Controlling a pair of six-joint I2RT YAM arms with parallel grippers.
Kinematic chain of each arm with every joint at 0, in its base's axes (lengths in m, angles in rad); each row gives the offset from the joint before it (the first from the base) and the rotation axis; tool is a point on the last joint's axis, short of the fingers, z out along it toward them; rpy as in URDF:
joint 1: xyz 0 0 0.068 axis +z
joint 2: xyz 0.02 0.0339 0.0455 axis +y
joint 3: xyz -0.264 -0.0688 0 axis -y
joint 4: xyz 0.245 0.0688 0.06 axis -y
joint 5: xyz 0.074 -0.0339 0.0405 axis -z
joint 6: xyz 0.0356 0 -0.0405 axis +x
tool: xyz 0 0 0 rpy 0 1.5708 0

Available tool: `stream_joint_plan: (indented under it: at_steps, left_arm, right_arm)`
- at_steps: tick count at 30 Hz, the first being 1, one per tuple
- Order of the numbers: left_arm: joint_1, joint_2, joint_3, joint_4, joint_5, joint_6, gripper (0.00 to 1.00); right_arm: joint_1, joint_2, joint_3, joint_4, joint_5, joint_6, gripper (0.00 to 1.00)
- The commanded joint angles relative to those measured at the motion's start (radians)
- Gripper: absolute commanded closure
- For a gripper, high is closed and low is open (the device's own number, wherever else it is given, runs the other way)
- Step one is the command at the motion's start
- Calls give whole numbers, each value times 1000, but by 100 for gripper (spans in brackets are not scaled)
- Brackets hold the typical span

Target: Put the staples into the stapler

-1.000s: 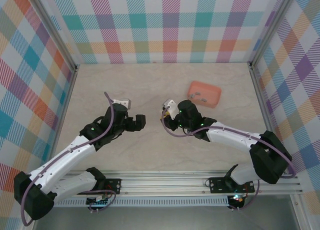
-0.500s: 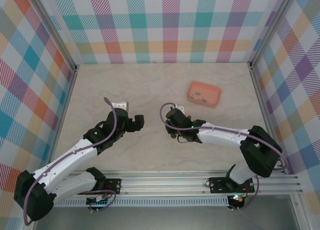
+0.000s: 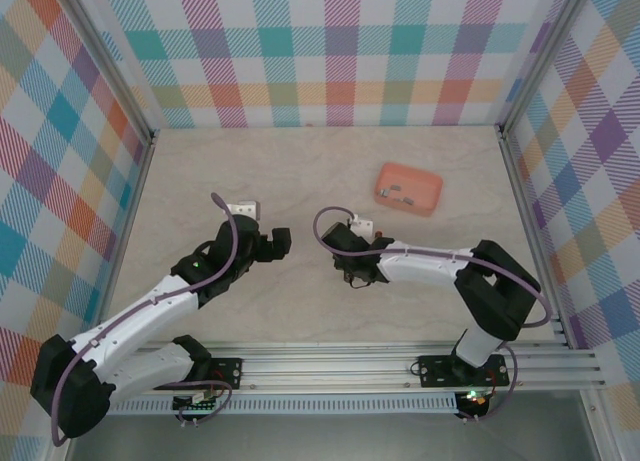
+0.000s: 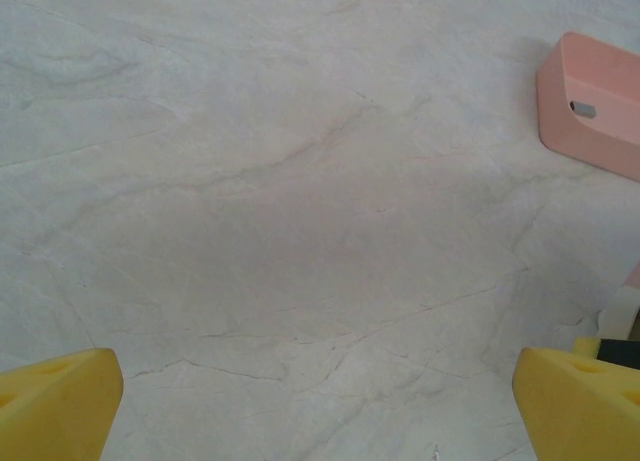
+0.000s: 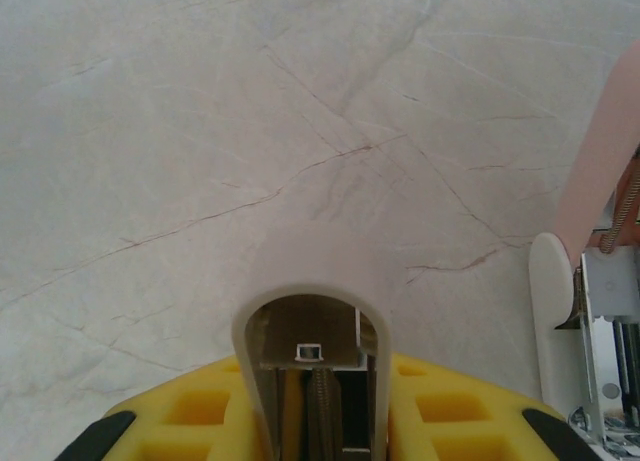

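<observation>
In the right wrist view my right gripper (image 5: 312, 386) is shut on the stapler (image 5: 310, 266). Its pale pink rounded cover points away from the camera and is open at the end. A metal channel and a spring show inside. A pink arm with bare metal and a spring (image 5: 600, 281) stands at the right edge. The staples (image 3: 398, 192), small grey strips, lie in the salmon tray (image 3: 425, 195) at the back right. My right gripper (image 3: 352, 269) hangs low over mid-table. The left gripper (image 3: 277, 243) faces it, open and holding nothing, with yellow fingertips (image 4: 55, 406) wide apart.
In the left wrist view the tray (image 4: 600, 131) sits at the upper right, with one grey strip (image 4: 583, 109) in it. Plaid walls enclose the marble-patterned table (image 3: 250, 171) on three sides. A metal rail (image 3: 330, 366) runs along the near edge.
The right arm has swung away from the tray and towards the near edge, and lowered over the table. The left arm has barely shifted.
</observation>
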Motion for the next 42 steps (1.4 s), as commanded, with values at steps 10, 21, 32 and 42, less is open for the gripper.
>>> stream_joint_plan:
  at_steps: [10, 21, 32, 42]
  left_arm:
    - [8, 9, 7, 23, 9, 9, 0]
    - [9, 14, 16, 10, 6, 11, 0]
    - [9, 30, 20, 16, 14, 8, 0]
    - [9, 40, 23, 21, 22, -1, 0]
  right_arm:
    - [-34, 65, 35, 90, 81, -106, 81]
    - [-81, 120, 49, 175, 69, -173, 79]
    - [-101, 142, 47, 212, 54, -193, 77]
    - [-101, 125, 21, 180, 38, -146, 77]
